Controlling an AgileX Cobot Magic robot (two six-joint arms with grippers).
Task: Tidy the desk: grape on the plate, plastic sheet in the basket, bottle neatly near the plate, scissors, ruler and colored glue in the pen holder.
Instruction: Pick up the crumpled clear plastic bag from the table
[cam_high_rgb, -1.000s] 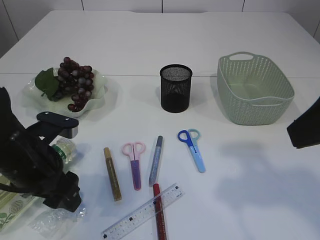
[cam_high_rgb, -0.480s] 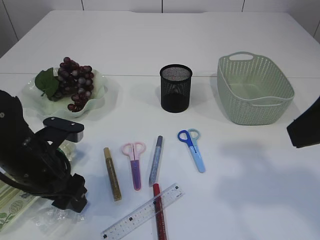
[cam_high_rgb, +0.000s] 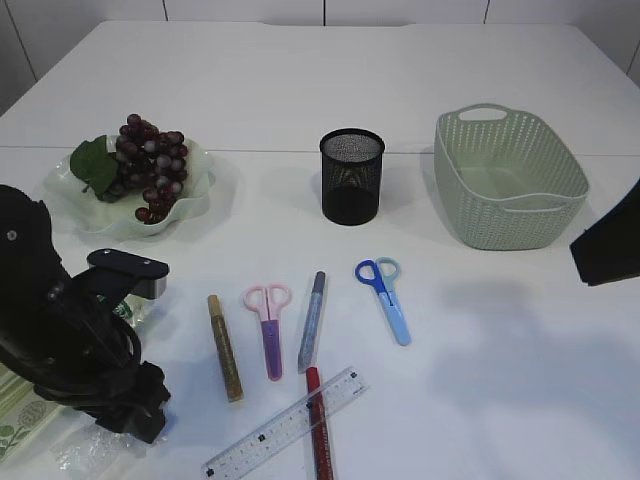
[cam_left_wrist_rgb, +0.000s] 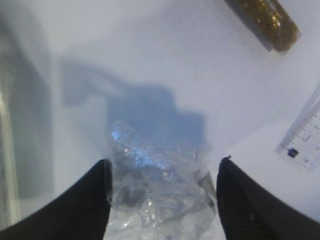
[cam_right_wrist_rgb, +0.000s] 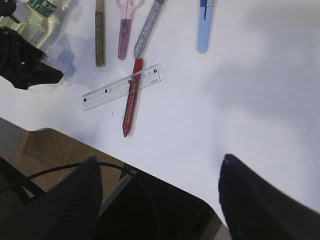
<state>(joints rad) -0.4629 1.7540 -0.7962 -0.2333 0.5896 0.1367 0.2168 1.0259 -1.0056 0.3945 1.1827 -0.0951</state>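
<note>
Straddling the crumpled plastic sheet (cam_left_wrist_rgb: 160, 195) at the table's near left, the left gripper (cam_left_wrist_rgb: 162, 200) stands spread; the right gripper (cam_right_wrist_rgb: 157, 195) hangs spread too.

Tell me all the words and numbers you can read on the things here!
None can be read.
Ruler: tick marks and dark squares, numbers too small.
Bottle: green and white label with characters, too blurred.
Glue sticks, scissors, pen holder, basket: no writing visible.
</note>
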